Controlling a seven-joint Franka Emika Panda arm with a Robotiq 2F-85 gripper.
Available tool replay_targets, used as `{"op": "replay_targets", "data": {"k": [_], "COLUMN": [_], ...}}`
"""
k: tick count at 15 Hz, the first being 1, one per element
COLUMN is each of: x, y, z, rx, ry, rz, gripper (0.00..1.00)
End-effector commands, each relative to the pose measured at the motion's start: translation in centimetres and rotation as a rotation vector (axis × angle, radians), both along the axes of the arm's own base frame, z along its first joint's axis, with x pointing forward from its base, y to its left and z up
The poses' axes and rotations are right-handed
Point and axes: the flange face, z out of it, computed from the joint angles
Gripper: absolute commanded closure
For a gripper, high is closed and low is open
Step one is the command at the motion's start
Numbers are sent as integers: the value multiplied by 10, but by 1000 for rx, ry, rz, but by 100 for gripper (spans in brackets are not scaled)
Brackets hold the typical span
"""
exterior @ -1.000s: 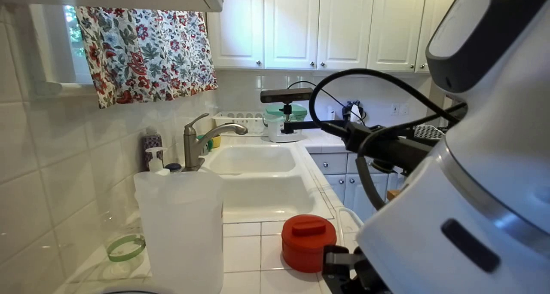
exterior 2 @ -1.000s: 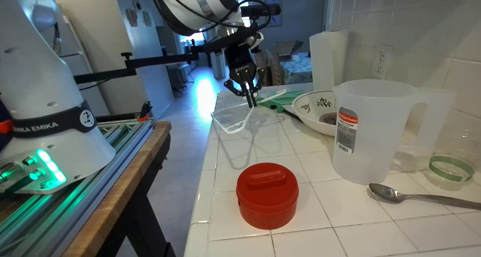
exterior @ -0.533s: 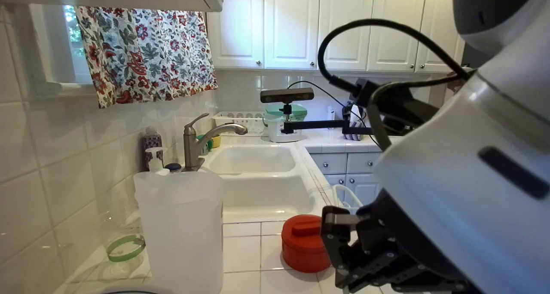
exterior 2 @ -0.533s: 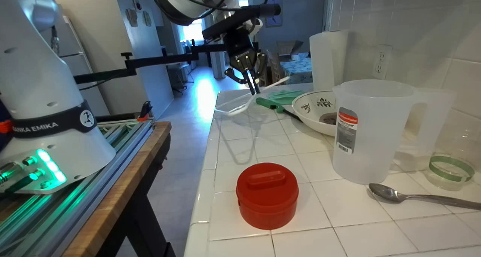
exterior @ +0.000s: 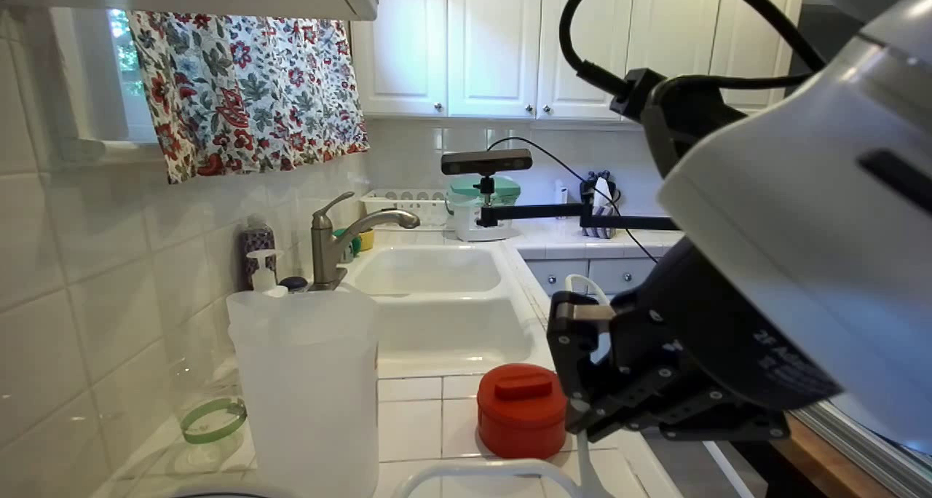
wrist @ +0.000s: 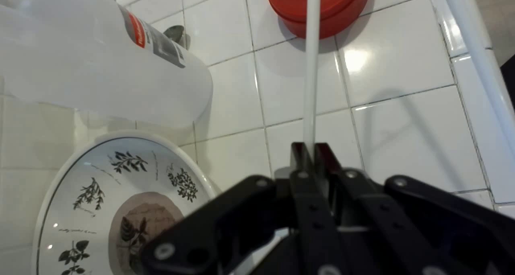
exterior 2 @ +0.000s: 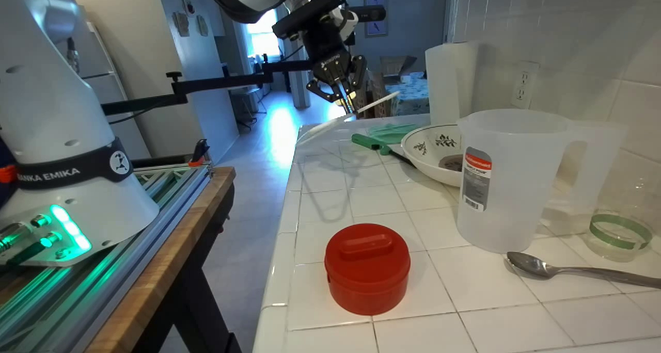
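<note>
The jaws are nearly closed, and between their tips they hold one rod of a white frame (wrist: 312,74), which hangs above the tiled bench (wrist: 229,162). In the wrist view, the long axis of this rod goes straight forward from the jaws, pointing at the red container (wrist: 338,11) and covering a part of it (in an exterior view, however, the two are well apart). A second rod (wrist: 478,50), which seems to belong to the same frame, runs slanting to the right of the jaws, over the bench edge. In an exterior view the frame appears almost edge-on, its line passing from upper right of the jaws to lower left; how much is true tilt, I cannot tell. Left of the jaws in the wrist view is the leaf-patterned bowl (wrist: 102,194), and further forward the translucent jug (wrist: 116,74).
</note>
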Motion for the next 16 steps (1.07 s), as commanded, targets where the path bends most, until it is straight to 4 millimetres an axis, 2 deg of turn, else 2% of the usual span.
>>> {"op": "replay_targets", "data": {"k": [1, 16], "x": [-3, -3], "y": [-6, 3], "z": [18, 73], "rx": [-31, -130], "ry": [-40, -179], "rz": [-11, 25], "gripper": [98, 98]}}
